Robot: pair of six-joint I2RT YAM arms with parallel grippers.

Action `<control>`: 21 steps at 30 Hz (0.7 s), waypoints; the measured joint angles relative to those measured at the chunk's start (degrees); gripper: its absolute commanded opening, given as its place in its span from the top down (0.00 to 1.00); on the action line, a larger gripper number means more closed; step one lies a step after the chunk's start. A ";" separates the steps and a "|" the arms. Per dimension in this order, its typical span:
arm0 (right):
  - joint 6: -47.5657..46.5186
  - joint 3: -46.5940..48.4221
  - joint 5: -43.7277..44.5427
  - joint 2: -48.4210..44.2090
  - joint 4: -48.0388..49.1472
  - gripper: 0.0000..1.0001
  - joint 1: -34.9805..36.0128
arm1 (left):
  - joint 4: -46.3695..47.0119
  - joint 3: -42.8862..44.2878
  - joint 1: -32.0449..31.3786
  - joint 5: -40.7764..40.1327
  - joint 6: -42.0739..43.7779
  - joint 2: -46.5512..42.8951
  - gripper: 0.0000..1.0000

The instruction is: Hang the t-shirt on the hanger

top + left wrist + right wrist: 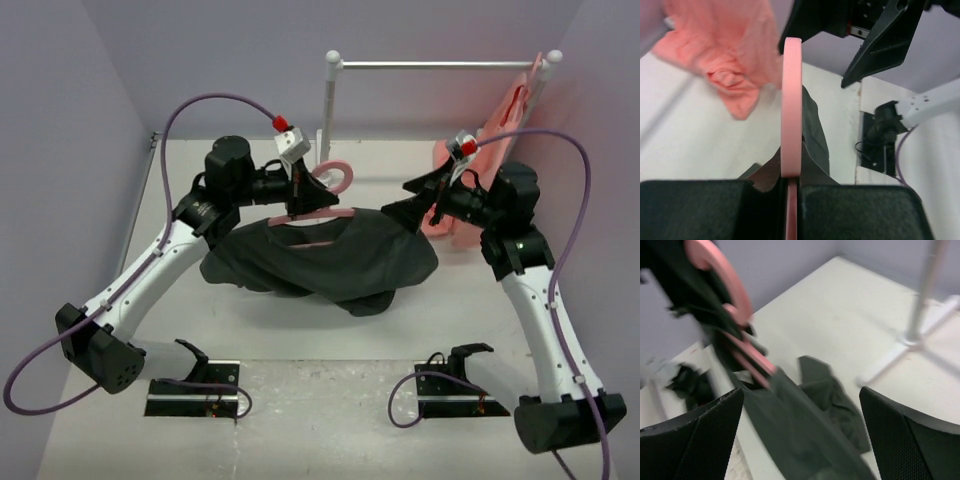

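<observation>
The dark grey t-shirt (330,262) hangs draped over the pink hanger (335,178), its lower part resting on the table. My left gripper (300,200) is shut on the hanger just below its hook. In the left wrist view the hanger (791,100) runs edge-on out from between my closed fingers (791,200), with the t-shirt (812,130) behind it. My right gripper (415,210) is open at the shirt's right shoulder. In the right wrist view its jaws (800,410) stand wide apart over the t-shirt (800,435), below the hanger (752,357).
A white clothes rack (440,65) stands at the back. A salmon-pink garment (500,140) hangs at its right end, close behind my right arm; it also shows in the left wrist view (725,50). Two black stands (195,385) (455,385) sit near the front edge.
</observation>
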 measured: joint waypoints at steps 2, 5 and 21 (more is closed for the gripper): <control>1.52 -7.23 5.61 -4.83 1.98 0.01 -2.93 | -2.99 1.37 2.98 -1.26 0.79 -1.11 1.00; 1.33 -13.90 9.71 -10.16 2.55 0.09 -3.48 | -6.88 4.31 4.29 -2.43 2.31 -3.26 1.00; 2.80 -17.78 9.26 -7.42 11.05 1.00 -3.58 | -13.35 15.56 3.88 -0.27 2.60 -8.93 1.00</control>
